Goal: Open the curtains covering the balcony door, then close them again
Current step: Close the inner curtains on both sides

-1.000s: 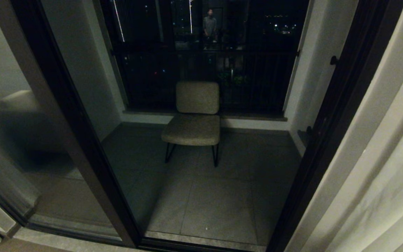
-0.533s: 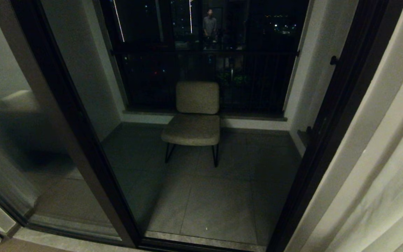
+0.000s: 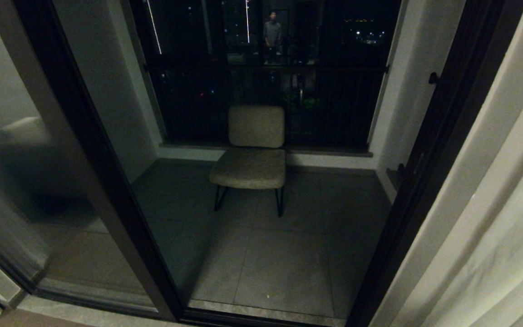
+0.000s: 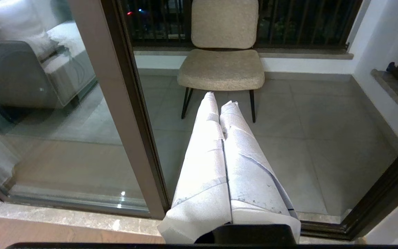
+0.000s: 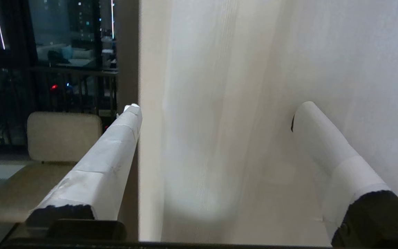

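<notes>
Missing from the head view: right tool (image 5: 216, 110) agape before curtain (image 5: 240, 103).

curtains (image 3: 493, 218): cream pleated fabric, drawn aside, hanging at the right edge of the doorway | balcony door (image 3: 84, 150): dark brown frame, reflective glass panel on the left, the middle uncovered onto the balcony

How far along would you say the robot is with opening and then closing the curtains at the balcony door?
Opening looks done: the balcony door is uncovered, the chair beyond it in plain view, and the curtains are bunched at the right. In hand: the right gripper is open, with a curtain edge between its fingers. The left gripper is shut, pointing at the chair. Left: pulling the curtains back across.
</notes>
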Robot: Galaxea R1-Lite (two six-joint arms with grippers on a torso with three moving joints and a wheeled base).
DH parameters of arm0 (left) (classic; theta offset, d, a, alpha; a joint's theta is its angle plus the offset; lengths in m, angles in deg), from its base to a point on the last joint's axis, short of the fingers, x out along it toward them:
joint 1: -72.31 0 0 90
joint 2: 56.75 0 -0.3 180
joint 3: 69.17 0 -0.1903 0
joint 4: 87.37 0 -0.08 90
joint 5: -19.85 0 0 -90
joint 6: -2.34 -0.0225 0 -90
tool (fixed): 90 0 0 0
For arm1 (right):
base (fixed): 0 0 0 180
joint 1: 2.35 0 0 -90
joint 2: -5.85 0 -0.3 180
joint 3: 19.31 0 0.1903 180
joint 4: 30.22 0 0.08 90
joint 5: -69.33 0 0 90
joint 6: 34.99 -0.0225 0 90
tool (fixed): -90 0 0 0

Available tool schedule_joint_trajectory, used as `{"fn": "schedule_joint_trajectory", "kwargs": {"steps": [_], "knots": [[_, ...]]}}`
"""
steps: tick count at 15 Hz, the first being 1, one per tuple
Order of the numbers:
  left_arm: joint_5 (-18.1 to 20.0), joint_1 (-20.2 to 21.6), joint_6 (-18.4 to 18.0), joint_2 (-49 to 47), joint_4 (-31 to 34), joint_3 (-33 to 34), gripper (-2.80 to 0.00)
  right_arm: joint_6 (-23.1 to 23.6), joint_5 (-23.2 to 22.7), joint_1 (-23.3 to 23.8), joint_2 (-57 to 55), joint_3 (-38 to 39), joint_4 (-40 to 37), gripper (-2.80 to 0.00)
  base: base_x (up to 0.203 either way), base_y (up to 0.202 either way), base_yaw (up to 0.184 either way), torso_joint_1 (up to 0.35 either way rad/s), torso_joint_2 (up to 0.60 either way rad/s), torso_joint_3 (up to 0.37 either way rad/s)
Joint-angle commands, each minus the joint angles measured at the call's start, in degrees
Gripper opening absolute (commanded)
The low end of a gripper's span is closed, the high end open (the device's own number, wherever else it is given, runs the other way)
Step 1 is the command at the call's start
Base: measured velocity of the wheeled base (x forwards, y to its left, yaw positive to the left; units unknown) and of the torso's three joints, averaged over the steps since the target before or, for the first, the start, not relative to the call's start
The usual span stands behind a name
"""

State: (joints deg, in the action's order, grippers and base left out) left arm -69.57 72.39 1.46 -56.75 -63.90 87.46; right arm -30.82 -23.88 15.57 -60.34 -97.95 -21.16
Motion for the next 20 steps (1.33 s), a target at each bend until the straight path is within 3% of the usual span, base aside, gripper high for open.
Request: {"fn": "schedule_joint_trajectory", "kwargs": {"steps": [1,3,4,20], "knots": [[-0.05,0.01,0.00,0.00,-0.01,0.00,-2.80,-0.07,-0.04,0.26,-6.26,-2.33,2.00,0.00,0.000,0.000,0.000,0.000,0.00,0.000],[-0.04,0.01,0.00,0.00,-0.01,0.00,-2.80,-0.13,-0.04,0.28,-7.29,-3.44,2.64,0.00,0.000,0.000,0.000,0.000,0.00,0.000],[0.04,0.01,0.00,0.00,-0.01,0.00,-2.80,-0.13,-0.04,0.28,-7.29,-3.35,2.73,-2.80,0.000,0.000,0.000,0.000,0.00,0.000],[0.04,0.01,0.00,0.00,-0.01,0.00,-2.80,-0.48,-0.22,0.28,0.01,2.72,1.85,-2.80,0.000,0.000,0.000,0.000,0.00,0.000]]}}
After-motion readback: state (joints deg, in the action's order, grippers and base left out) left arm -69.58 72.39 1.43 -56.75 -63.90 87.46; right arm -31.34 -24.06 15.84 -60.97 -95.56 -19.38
